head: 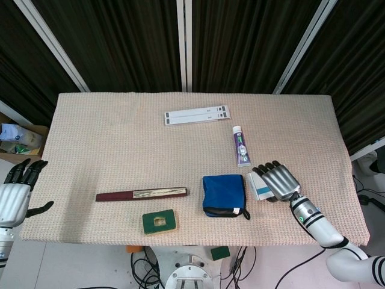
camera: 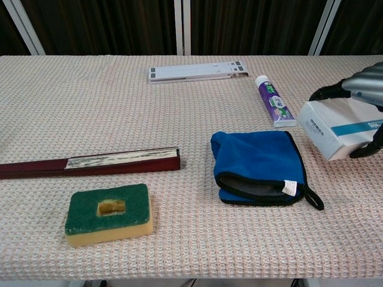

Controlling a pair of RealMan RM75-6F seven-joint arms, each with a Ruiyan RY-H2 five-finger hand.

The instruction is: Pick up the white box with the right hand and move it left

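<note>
Behind the woven beige tablecloth (head: pixel 120 138) hang dark curtains (head: pixel 120 42).

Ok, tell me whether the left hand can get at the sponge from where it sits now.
Probably yes. The left hand hangs open off the table's left edge, holding nothing, and the sponge lies near the front edge. Only bare cloth lies between; the closed fan sits behind that line.

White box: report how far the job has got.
Done: the right hand has gripped the white box and, in the chest view, it looks tilted and raised off the table. In hand: the lift. Left: the move left; the box is still to the right of the blue cloth. The left hand is idle off the table edge.
</note>
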